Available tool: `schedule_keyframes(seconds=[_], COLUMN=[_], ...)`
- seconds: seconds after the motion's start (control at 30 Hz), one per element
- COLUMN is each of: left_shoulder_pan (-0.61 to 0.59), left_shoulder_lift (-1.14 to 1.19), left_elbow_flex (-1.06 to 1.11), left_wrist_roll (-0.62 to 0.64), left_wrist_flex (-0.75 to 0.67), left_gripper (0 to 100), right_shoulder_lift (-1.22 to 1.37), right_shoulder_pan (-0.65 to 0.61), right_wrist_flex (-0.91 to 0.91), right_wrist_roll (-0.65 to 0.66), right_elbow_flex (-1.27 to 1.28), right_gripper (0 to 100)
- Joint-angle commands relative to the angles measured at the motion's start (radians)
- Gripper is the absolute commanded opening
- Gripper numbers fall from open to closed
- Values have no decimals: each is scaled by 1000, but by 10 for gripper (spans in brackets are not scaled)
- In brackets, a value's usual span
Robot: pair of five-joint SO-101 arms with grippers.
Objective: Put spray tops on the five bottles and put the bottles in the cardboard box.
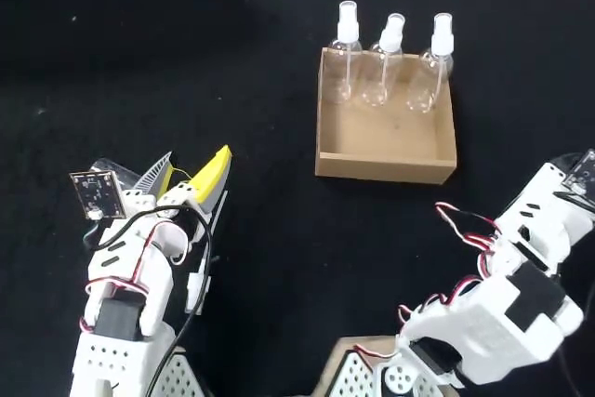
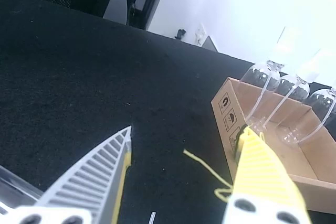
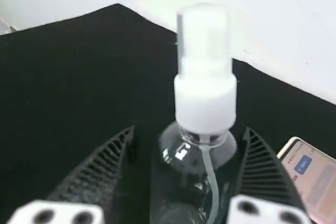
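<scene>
The cardboard box (image 1: pixel 386 169) sits at the far middle of the black table. Three clear bottles with white spray tops (image 1: pixel 346 53) (image 1: pixel 386 62) (image 1: pixel 435 67) lean inside it against the far wall. My left gripper (image 1: pixel 195 155) is at the near left, open, with nothing between its grey and yellow fingers. The left wrist view looks past that gripper (image 2: pixel 187 129) to the box (image 2: pixel 231 119) and the bottles (image 2: pixel 265 85). My right gripper (image 3: pixel 186 129) is part open around a fourth clear bottle (image 3: pixel 194 156), whose white spray top (image 3: pixel 205 82) is on. The right arm (image 1: pixel 521 258) is at the near right edge.
Black cloth covers the table (image 1: pixel 232 62), with open room left of the box. A flat phone-like thing (image 3: pixel 310 171) lies beyond the fourth bottle. A loose yellow thread (image 2: pixel 202 166) hangs by the left gripper's yellow finger.
</scene>
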Motion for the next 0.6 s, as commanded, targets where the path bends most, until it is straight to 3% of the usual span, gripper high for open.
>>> schedule_keyframes(seconds=[0.0,0.57], left_shoulder_pan=[-13,-13], left_shoulder_lift=[-8,-8], left_elbow_flex=[22,22], left_wrist_roll=[0,0], left_wrist_flex=[-21,-21], left_gripper=[297,297], right_shoulder_lift=[-58,-8], right_shoulder_pan=[20,58], right_wrist_flex=[5,2], right_wrist_roll=[6,6], right_elbow_flex=[-51,-54], right_gripper=[259,258])
